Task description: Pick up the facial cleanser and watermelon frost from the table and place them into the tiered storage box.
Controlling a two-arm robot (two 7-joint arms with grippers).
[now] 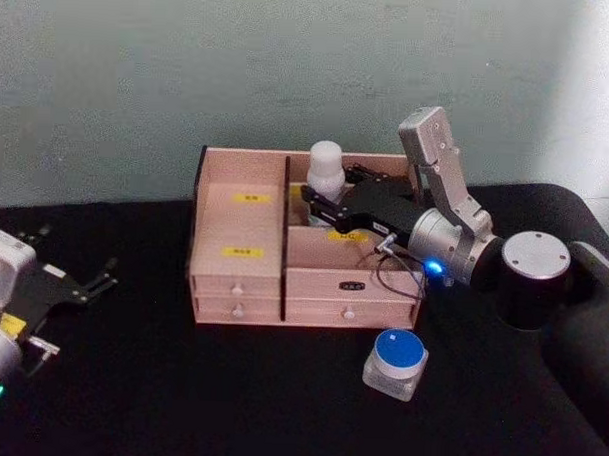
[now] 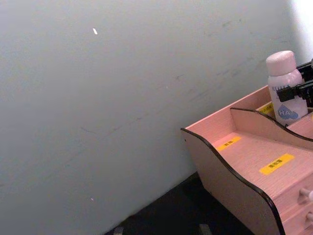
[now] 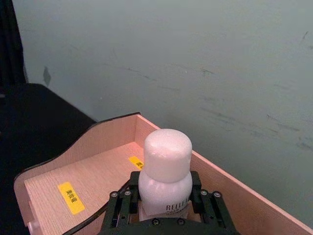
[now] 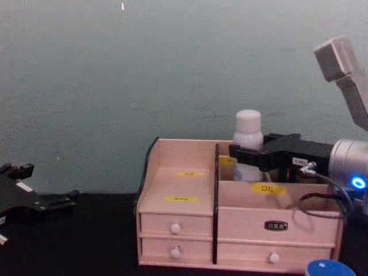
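A: Where is the facial cleanser [image 1: 327,167]?

B: Upright over the tiered storage box [image 1: 235,208], in the back compartment just right of the dark divider. Its lower part sits behind the compartment wall, so I cannot tell whether it touches the bottom.

A: And the right gripper [image 1: 328,195]?

B: Clenched on the bottle's body below the rounded cap, one finger on each side, with the arm reaching in from the right.

A: The watermelon frost [image 1: 396,361]?

B: On the black desk [image 1: 229,395], in front of the box near its right front corner, apart from it, blue lid up.

A: The left gripper [image 1: 78,262]?

B: Low at the desk's left edge, well apart from the box, fingers spread and holding nothing.
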